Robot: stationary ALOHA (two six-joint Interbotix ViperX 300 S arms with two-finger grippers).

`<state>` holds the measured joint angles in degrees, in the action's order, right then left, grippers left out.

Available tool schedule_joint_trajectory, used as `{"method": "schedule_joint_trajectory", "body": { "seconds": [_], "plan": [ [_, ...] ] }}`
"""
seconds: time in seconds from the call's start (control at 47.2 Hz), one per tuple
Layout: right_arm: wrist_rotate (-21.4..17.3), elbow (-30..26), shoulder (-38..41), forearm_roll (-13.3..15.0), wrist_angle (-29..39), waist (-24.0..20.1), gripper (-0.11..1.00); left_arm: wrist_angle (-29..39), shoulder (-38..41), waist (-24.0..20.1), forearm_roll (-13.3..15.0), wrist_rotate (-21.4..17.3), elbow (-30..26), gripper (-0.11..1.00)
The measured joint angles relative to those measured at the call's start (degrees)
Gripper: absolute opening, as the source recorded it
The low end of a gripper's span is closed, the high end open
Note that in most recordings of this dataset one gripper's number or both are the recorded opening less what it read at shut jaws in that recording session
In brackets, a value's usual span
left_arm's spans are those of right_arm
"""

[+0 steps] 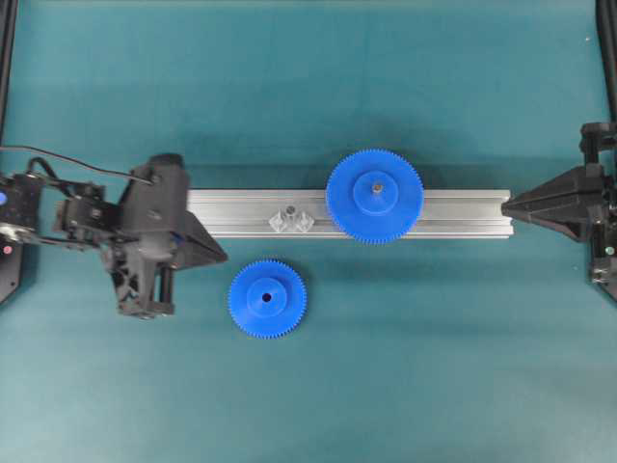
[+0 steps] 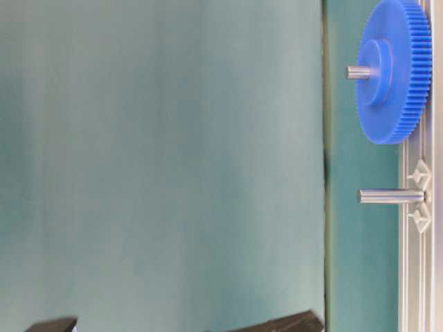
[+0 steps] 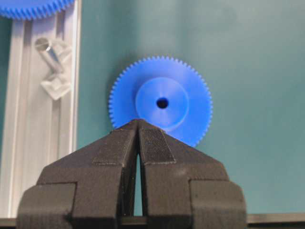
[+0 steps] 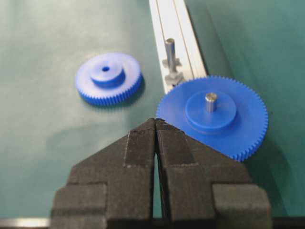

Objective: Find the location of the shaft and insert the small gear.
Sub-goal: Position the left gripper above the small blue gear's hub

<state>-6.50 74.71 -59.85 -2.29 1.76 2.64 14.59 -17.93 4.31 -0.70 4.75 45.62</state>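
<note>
So the small gear [image 1: 268,299] is lying flat on the counter [image 1: 434,367], hub up with the centre hole showing, just off the near side of the aluminium rail [image 1: 453,214] and not touching it. The shaft [image 1: 286,211] stands bare on the rail in its little shiny bracket [image 1: 303,222], between the rail's left end and the big gear [image 1: 374,195], which already sits on its own pin. The left hand [image 1: 220,257] is right beside the small gear, jaws pinched together with nothing in them; the right hand [image 1: 507,204] is parked at the rail's far right end, also closed and empty. My take: the left needs to open wide first, grab the gear across its rim, keep it level, then line the hole up over the shaft before lowering.
</note>
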Motion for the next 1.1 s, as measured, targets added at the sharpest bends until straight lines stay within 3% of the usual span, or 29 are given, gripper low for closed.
{"method": "schedule_joint_trajectory", "body": {
  "seconds": [0.17,0.403,1.102],
  "plan": [
    [0.0,0.1,-0.2,0.1,0.0,-0.1,-0.01,1.5,4.1,0.9,-0.1,0.5,-2.9,0.00],
    [-0.1,0.4,-0.4,0.1,-0.1,-0.1,-0.01,2.4,9.3,1.8,-0.1,4.0,-6.2,0.00],
    [0.0,1.1,-0.8,0.1,0.0,0.0,-0.01,8.1,15.2,1.9,0.0,2.4,-11.4,0.00]
  ]
}}
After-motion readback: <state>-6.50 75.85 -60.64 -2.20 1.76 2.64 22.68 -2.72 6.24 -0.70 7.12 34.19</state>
